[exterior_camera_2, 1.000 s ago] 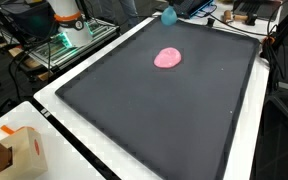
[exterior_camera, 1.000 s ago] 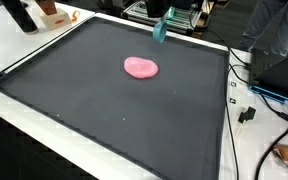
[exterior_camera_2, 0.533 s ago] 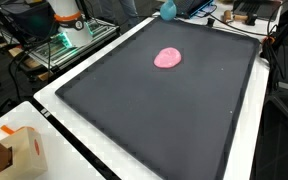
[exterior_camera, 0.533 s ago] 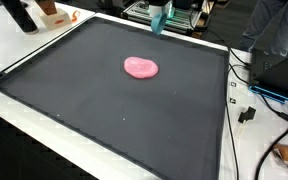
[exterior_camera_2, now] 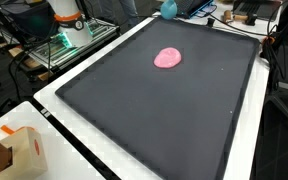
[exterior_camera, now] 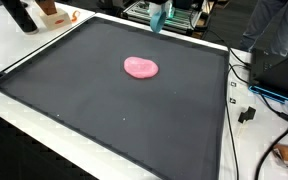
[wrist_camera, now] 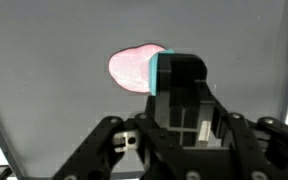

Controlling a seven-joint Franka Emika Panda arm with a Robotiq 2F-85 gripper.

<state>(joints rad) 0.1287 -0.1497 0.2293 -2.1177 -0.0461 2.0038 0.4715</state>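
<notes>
The gripper is matte black, built of blocky, angular links. A teal thing is held between its jaws. A small pale pin marks one linkage joint.

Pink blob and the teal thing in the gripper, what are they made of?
Pink blob: probably soft dough or putty, since it looks matte with a lumpy, rounded edge. Teal thing: maybe foam or plastic, plain and matte, but too little shows to be sure.
</notes>
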